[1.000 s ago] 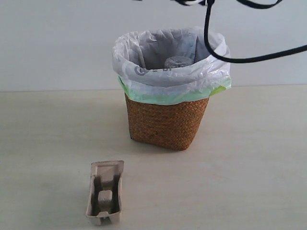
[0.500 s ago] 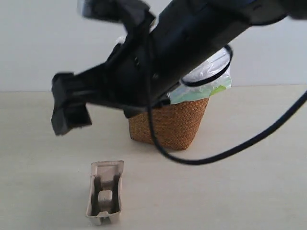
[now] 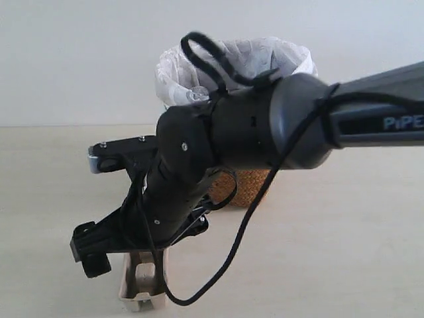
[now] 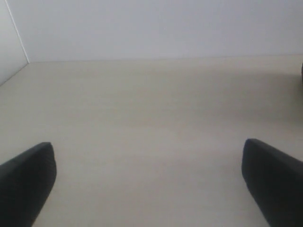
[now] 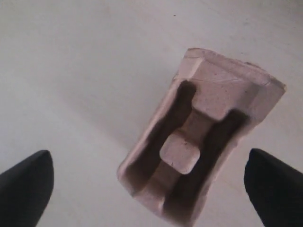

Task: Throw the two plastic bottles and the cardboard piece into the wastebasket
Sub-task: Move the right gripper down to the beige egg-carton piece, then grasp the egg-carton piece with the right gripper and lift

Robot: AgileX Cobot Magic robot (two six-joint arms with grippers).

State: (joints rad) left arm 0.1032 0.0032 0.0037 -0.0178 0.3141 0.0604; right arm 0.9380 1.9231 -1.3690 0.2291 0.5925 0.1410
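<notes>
The cardboard piece lies on the table near the front left, and my right arm covers only its back part. From the right wrist, the cardboard piece shows its hollows and a raised block. My right gripper hangs open just above it, one finger on each side, not touching. In the exterior view, the right gripper sits low over the piece. The wastebasket stands behind the arm, its white bag showing above. I cannot make out the two plastic bottles. My left gripper is open over bare table.
The right arm stretches from the right edge across the middle, with a black cable looping down beside the cardboard. A white wall backs the pale table. The left arm does not show in the exterior view.
The right arm has swung down from above the wastebasket, across to the front left, and now holds its open gripper over the cardboard piece. The cardboard has not moved.
</notes>
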